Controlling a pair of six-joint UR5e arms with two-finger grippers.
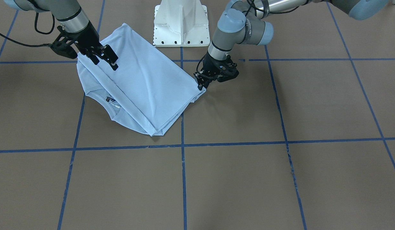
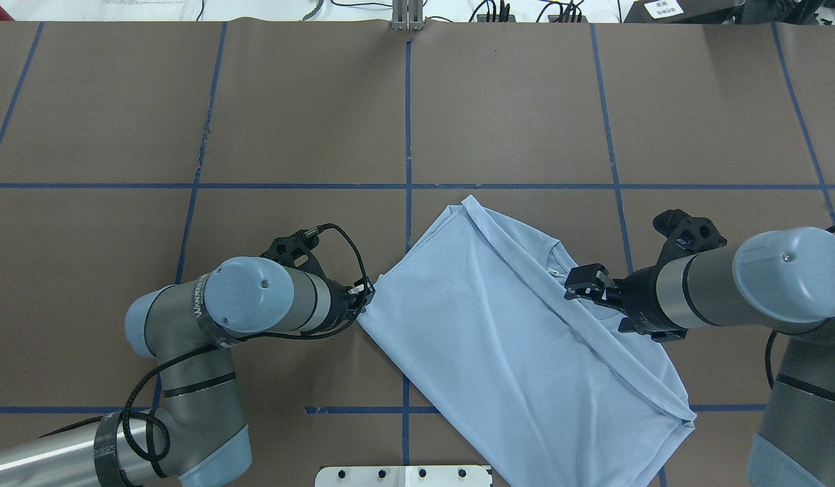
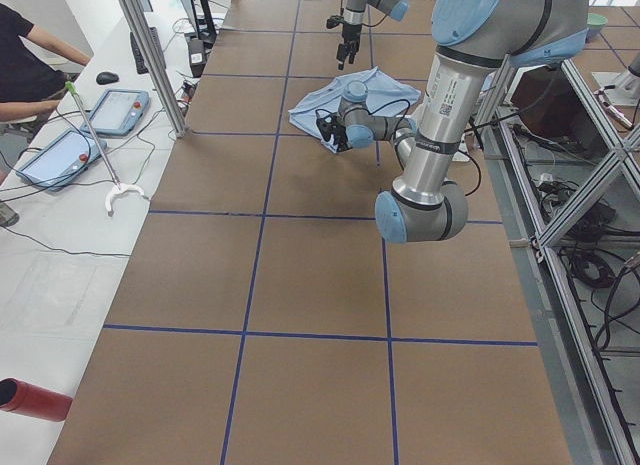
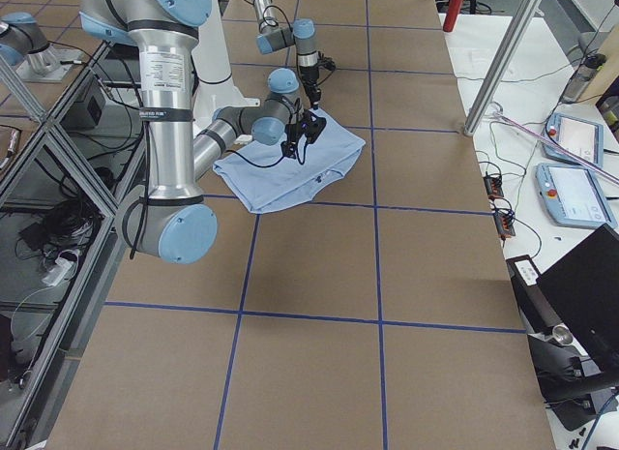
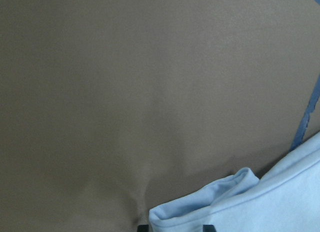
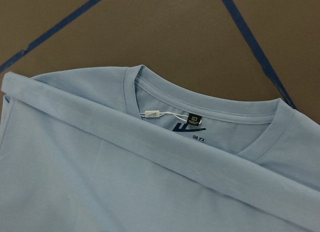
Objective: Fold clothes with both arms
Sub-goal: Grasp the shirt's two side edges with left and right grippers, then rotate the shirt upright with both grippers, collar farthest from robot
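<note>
The light blue T-shirt (image 2: 498, 338) lies folded over on the brown table (image 2: 187, 101). Its long axis runs on a slant, from the centre tape line back toward the robot's right side, near the white pedestal (image 1: 180, 22). The collar (image 6: 210, 110) opens outward on the right-hand long edge, with a hemmed edge (image 6: 150, 137) laid across it. The right gripper (image 1: 105, 64) hangs over that edge, spread and empty. The left gripper (image 1: 202, 85) is at the opposite corner, fingertips either side of the cloth. I can't tell whether it grips.
</note>
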